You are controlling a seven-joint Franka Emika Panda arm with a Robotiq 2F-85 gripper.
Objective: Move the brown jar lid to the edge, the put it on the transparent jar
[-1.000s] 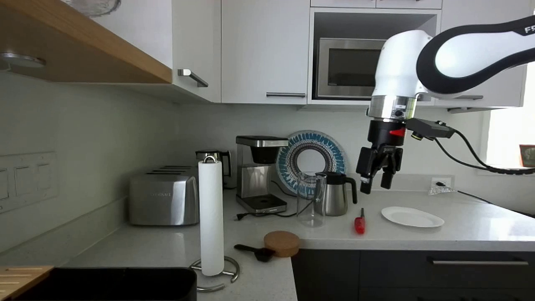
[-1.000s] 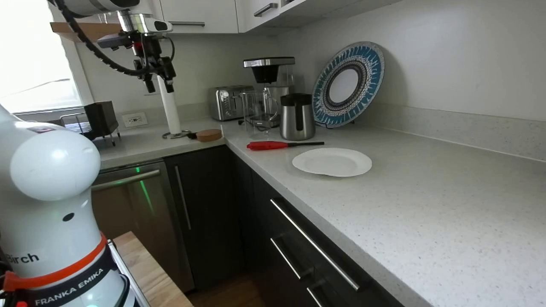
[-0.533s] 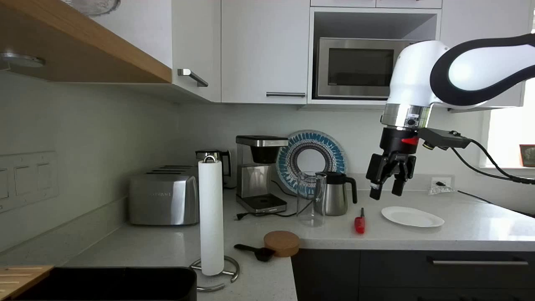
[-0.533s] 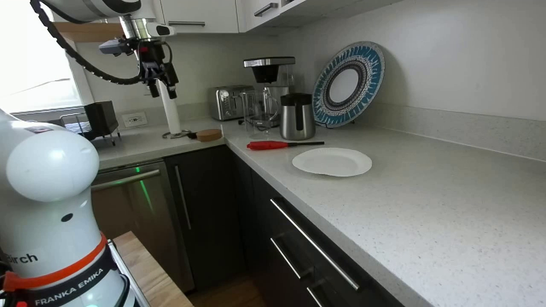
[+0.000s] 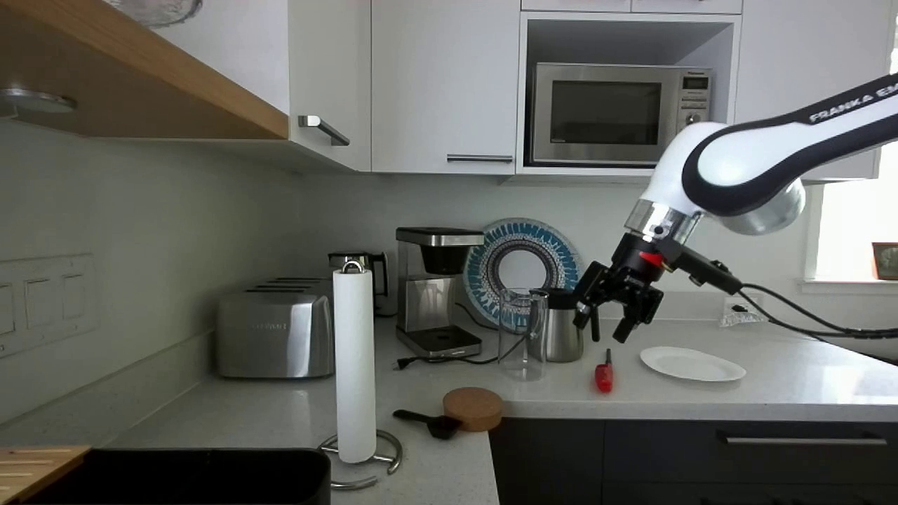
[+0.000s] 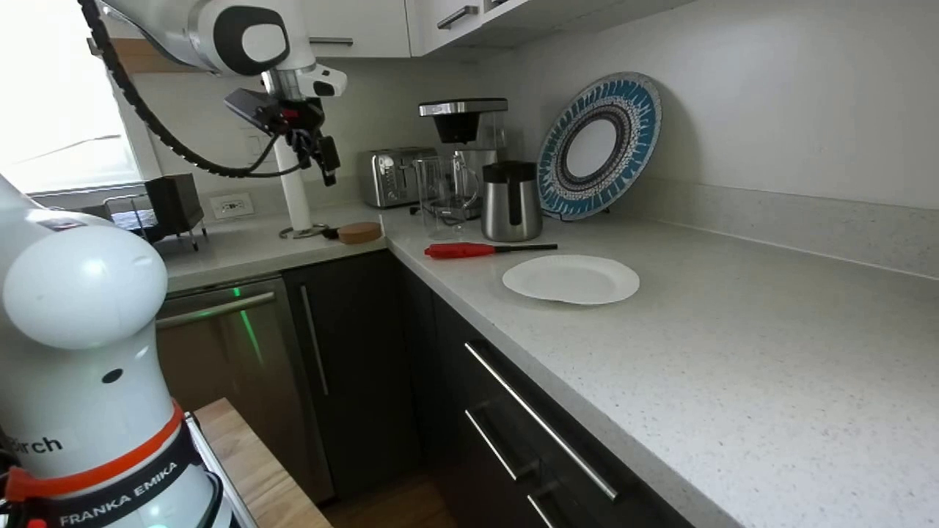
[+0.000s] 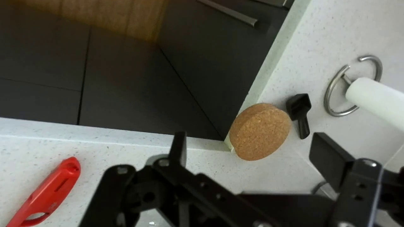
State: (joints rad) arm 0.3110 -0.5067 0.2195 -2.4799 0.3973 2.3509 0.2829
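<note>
Gripper [image 5: 602, 325] tilted above counter [image 6: 733, 315], jaws wide apart, holding nothing. Brown lid [image 7: 261, 132] at counter's inside corner; transparent jar [image 5: 519, 337] upright, set back from edge.

This is a kitchen: in an exterior view a toaster [image 5: 270, 337] stands at left on the pale countertop [image 5: 231, 417], with a coffee maker [image 5: 431, 301] to its right and a roll of paper towels [image 5: 355, 365] nearer. White wall cabinets [image 5: 442, 84] hang above, a microwave [image 5: 607, 112] sits in a niche [image 5: 624, 42] at far right, and a dark drawer [image 5: 701, 459] with a bar handle [image 5: 805, 441] lies beneath the countertop.
</note>
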